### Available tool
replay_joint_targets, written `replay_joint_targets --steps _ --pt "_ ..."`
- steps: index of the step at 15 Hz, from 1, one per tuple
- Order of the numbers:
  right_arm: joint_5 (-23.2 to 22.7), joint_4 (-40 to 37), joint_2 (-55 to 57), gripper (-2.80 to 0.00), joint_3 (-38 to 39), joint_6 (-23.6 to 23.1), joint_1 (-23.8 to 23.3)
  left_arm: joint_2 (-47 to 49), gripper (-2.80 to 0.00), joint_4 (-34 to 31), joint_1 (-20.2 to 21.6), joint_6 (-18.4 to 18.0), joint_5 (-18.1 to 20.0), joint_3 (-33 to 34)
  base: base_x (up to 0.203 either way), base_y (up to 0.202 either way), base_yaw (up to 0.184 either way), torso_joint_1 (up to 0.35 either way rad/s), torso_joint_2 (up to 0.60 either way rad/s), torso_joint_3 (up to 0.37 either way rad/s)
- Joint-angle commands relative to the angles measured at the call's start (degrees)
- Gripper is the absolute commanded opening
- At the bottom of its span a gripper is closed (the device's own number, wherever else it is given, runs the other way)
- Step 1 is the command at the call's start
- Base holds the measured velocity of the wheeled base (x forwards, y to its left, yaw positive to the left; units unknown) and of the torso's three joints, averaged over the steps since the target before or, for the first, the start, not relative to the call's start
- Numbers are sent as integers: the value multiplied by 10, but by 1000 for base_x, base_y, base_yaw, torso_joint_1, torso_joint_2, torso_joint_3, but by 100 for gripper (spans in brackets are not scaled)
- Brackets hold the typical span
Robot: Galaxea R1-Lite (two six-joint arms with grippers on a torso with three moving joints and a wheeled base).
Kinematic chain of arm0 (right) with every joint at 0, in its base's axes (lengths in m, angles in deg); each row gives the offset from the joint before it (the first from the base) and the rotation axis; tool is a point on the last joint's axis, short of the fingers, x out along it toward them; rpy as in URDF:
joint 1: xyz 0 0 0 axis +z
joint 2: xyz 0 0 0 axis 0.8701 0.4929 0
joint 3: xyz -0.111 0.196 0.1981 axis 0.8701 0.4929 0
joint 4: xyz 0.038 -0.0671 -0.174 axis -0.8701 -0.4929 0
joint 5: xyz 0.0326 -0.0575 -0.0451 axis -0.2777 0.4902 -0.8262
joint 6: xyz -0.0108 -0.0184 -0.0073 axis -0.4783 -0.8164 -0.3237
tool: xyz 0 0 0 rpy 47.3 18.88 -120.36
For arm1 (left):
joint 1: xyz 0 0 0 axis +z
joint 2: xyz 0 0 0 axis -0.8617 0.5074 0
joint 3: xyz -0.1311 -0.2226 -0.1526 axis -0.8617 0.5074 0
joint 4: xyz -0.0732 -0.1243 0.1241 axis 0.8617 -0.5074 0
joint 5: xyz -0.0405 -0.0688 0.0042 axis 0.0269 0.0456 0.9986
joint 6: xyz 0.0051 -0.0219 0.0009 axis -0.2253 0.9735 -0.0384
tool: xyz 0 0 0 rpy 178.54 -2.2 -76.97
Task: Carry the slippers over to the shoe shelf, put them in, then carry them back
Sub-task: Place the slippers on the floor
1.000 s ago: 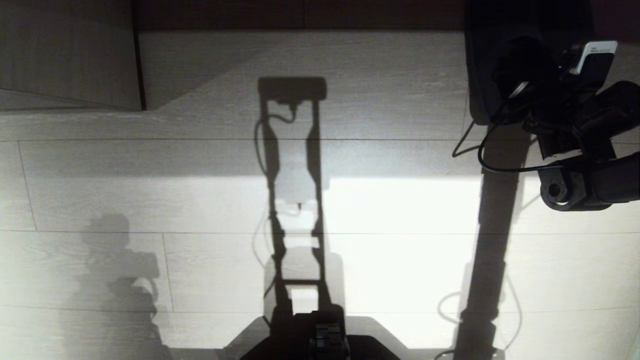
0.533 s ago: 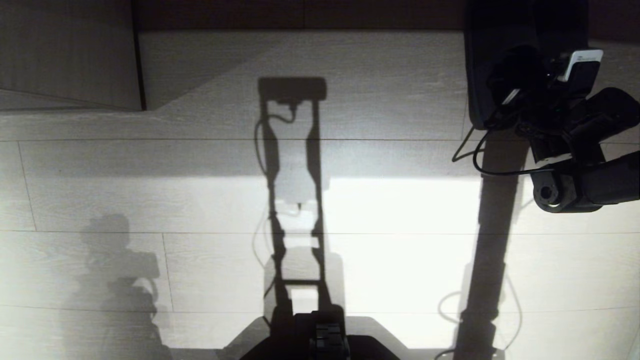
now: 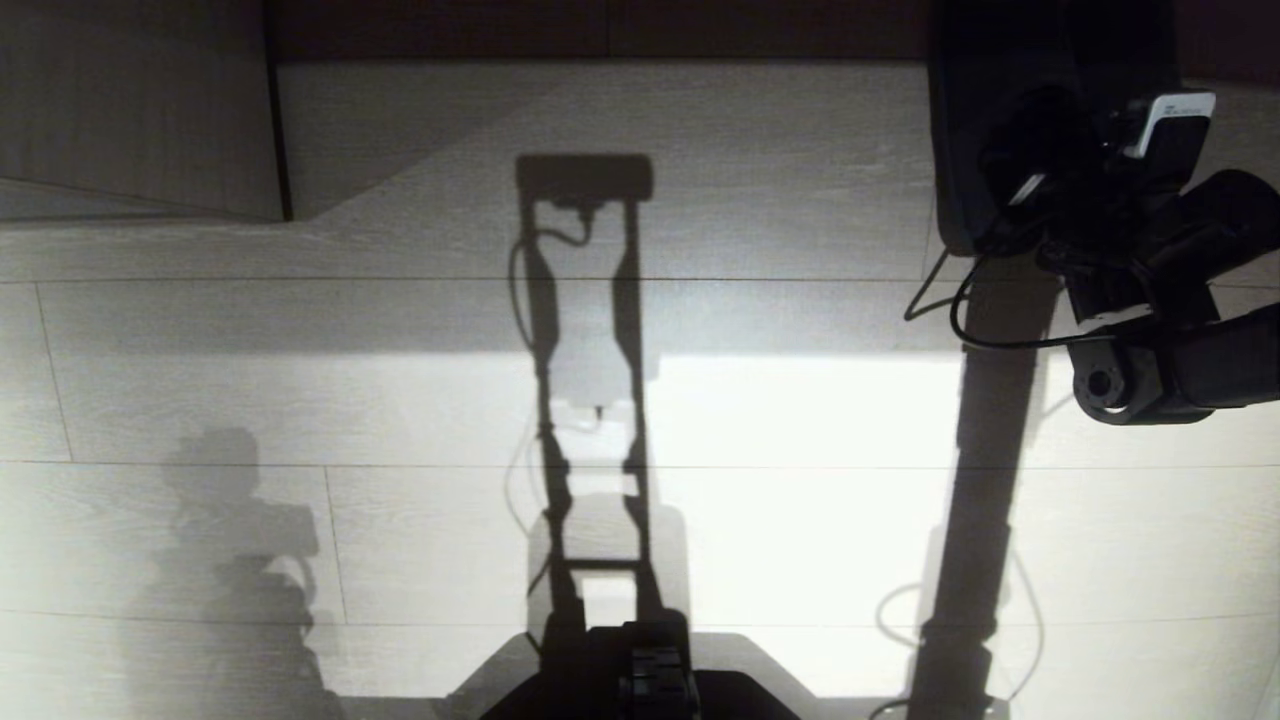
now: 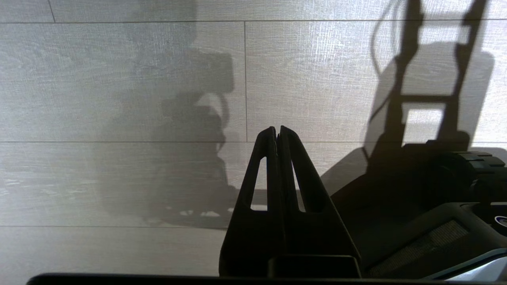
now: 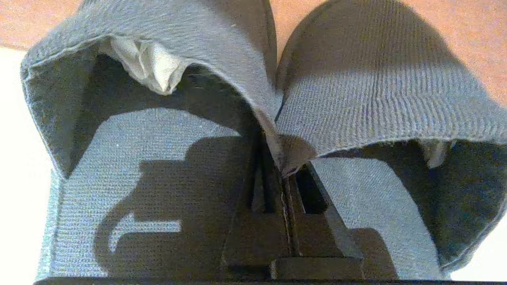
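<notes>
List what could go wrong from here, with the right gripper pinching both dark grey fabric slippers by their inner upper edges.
1. The right gripper is shut only on the thin meeting edges of the pair of dark charcoal-grey fabric slippers; soft cloth could slide out, dropping one or both.
2. In the head view the slippers hang at the frame's edge above the pale wood-grain floor, so a slip might go unnoticed.
3. The left gripper is shut and idle, offering no support.

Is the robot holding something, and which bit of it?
Yes. The right end effector pinches both slippers together by the inner edges of their fabric uppers, where they meet. The left end effector is shut on nothing.
</notes>
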State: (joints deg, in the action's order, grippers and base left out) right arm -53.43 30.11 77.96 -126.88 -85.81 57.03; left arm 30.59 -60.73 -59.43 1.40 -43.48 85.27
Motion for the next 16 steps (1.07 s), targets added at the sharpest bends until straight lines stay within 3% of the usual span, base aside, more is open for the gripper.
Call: replay_joint_targets --steps 1,2,13,16 --pt "1 4 -24 -280 13 0 0 0 -280 0 0 0 0 0 0 0 0 0 0 0" --pt "0 4 -27 0 17 0 0 1 -280 0 0 0 0 0 0 0 0 0 0 0" --pt "0 1 -52 0 40 -3 -1 1 -280 0 0 0 0 0 0 0 0 0 0 0" --pt "1 -35 -99 0 94 -3 -1 0 -280 0 0 0 0 0 0 0 0 0 0 0"
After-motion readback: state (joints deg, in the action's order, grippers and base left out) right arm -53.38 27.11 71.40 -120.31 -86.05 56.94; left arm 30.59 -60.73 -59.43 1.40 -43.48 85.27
